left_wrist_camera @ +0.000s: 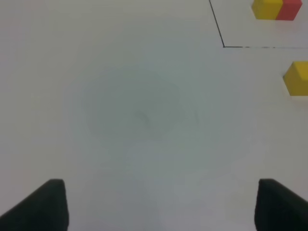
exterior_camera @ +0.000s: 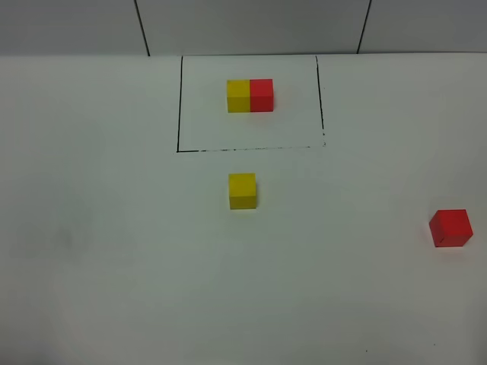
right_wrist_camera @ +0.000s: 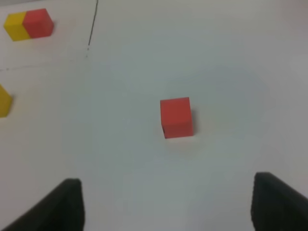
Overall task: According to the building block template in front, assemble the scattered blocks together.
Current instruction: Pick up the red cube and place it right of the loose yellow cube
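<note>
The template (exterior_camera: 249, 95) is a yellow cube and a red cube joined side by side inside a thin black drawn rectangle at the back middle of the table; it also shows in the left wrist view (left_wrist_camera: 277, 9) and the right wrist view (right_wrist_camera: 29, 24). The loose yellow cube (exterior_camera: 242, 190) sits just in front of the frame. The loose red cube (exterior_camera: 450, 228) sits far right. My left gripper (left_wrist_camera: 159, 204) is open and empty over bare table, with the yellow cube (left_wrist_camera: 296, 78) off to its side. My right gripper (right_wrist_camera: 166, 202) is open, with the red cube (right_wrist_camera: 176, 117) ahead of it, apart from the fingers.
The white table (exterior_camera: 114, 251) carries only these cubes. The black frame line (exterior_camera: 179, 106) marks the template area. A grey wall with dark seams (exterior_camera: 141, 26) runs behind the table's far edge.
</note>
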`<action>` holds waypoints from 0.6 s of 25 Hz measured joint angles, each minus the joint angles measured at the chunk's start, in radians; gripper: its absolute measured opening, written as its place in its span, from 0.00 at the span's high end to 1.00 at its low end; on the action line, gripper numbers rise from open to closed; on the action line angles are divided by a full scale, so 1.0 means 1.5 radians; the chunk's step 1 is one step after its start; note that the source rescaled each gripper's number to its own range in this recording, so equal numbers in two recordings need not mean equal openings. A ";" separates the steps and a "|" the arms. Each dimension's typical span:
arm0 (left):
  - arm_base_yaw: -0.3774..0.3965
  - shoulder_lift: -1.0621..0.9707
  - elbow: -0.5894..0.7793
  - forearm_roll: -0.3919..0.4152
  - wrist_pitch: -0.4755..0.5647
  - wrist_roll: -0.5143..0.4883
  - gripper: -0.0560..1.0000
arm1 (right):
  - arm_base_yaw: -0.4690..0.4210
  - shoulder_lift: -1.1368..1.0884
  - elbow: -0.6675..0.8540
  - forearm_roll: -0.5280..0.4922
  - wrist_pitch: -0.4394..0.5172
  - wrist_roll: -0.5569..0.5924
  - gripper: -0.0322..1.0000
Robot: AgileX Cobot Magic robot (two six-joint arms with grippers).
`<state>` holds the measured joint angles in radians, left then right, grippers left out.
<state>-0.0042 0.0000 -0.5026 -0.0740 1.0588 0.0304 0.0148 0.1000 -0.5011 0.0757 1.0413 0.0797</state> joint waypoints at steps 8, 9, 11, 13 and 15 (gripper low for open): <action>0.000 0.000 0.000 0.000 0.000 0.000 0.31 | 0.000 0.453 -0.107 0.012 -0.075 -0.053 0.03; 0.000 0.000 0.000 0.000 0.000 0.000 0.31 | 0.000 0.518 -0.124 0.017 -0.088 -0.060 0.02; 0.000 0.000 0.000 0.000 0.000 0.000 0.31 | 0.000 0.632 -0.150 0.022 -0.131 -0.071 0.01; 0.000 0.000 0.000 0.000 0.000 0.000 0.31 | 0.000 0.737 -0.170 0.023 -0.175 -0.082 0.01; 0.000 0.000 0.000 0.000 0.000 0.000 0.31 | 0.000 0.818 -0.182 0.026 -0.221 -0.102 0.00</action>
<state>-0.0042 0.0000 -0.5026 -0.0740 1.0588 0.0304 0.0148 1.3265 -0.7743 0.1145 0.7104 -0.0729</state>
